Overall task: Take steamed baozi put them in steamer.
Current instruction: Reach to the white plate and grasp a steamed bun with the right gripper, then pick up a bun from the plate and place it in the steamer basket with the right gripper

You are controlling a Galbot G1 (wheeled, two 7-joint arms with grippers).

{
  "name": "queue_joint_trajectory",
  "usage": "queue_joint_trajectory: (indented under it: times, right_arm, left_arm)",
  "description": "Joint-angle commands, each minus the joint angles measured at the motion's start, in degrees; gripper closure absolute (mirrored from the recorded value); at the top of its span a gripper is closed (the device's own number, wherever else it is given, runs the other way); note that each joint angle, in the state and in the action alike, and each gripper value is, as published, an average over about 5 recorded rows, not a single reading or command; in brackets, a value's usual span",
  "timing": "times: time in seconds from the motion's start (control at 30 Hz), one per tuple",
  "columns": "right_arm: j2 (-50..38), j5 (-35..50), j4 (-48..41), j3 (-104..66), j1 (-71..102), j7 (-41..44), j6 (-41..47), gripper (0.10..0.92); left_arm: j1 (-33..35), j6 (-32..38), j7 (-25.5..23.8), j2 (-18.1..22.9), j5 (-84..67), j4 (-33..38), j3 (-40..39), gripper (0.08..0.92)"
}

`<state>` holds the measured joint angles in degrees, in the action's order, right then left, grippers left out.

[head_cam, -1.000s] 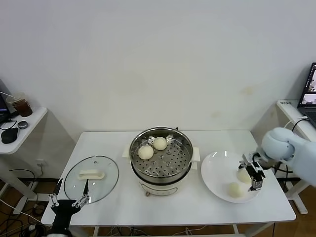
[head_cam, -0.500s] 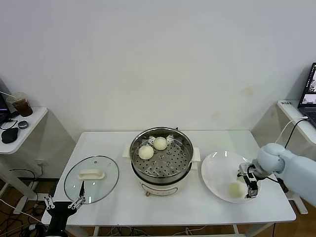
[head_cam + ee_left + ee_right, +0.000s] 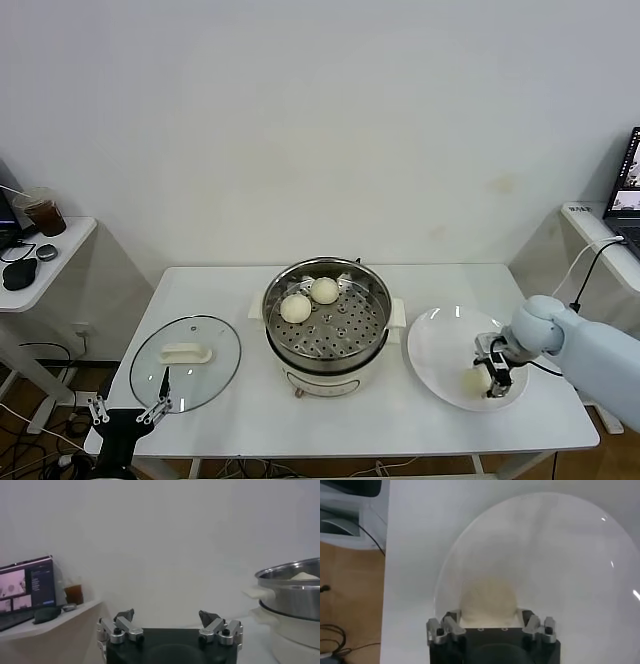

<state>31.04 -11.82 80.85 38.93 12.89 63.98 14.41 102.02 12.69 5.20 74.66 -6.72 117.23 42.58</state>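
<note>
Two baozi (image 3: 295, 308) (image 3: 323, 290) lie on the perforated tray of the steel steamer (image 3: 375, 300) at the table's middle; its wall also shows in the left wrist view (image 3: 292, 595). On the white plate (image 3: 435, 345) at the right, my right gripper (image 3: 488, 378) is down over another baozi (image 3: 471, 381). In the right wrist view this baozi (image 3: 487, 600) fills the gap of the right gripper (image 3: 489, 614), with a finger against each side, on the plate (image 3: 545, 555). My left gripper (image 3: 130, 412) hangs open and empty at the table's front left corner, also in its own view (image 3: 167, 615).
The glass lid (image 3: 185, 360) with a white handle lies flat left of the steamer. A side table with a cup (image 3: 40, 212) stands at the far left. A laptop (image 3: 628, 185) sits on a desk at the far right.
My right gripper came down and toward the plate's near side, and its fingers closed in on a baozi. The left arm barely moved at the front left corner.
</note>
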Motion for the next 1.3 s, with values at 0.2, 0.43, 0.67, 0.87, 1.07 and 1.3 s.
queue_joint_trajectory:
  times: [0.2, 0.43, 0.67, 0.87, 1.07, 1.3]
  right_arm:
    - [-0.64, 1.23, 0.05, -0.10, -3.39, 1.30, 0.33, 0.525]
    - [-1.37, 7.31, 1.15, 4.07, -15.81, 4.55, 0.04, 0.552]
    - [3.08, 16.58, -0.08, 9.08, -33.80, 8.83, -2.07, 0.550]
    - [13.12, 22.49, -1.39, 14.56, -48.00, 9.81, -4.73, 0.550]
    - [21.97, 27.15, 2.07, 22.92, -52.86, 7.81, -8.30, 0.550]
    - [32.78, 24.45, 2.44, 29.76, -48.86, 5.12, -16.50, 0.543]
  left_arm:
    - [-0.19, 0.00, 0.02, 0.05, -0.03, 0.23, -0.10, 0.177]
    - [-0.58, -0.02, -0.02, -0.35, -0.29, 0.59, -0.27, 0.177]
    - [-0.92, -0.04, -0.05, -0.91, -0.54, 0.89, -0.48, 0.177]
    - [-1.17, -0.05, -0.06, -1.01, -0.55, 1.05, -0.76, 0.177]
    - [-1.01, 0.09, -0.02, -0.90, -0.59, 1.01, -0.44, 0.177]
    - [-0.91, 0.09, 0.01, -0.54, -0.59, 0.91, 0.23, 0.177]
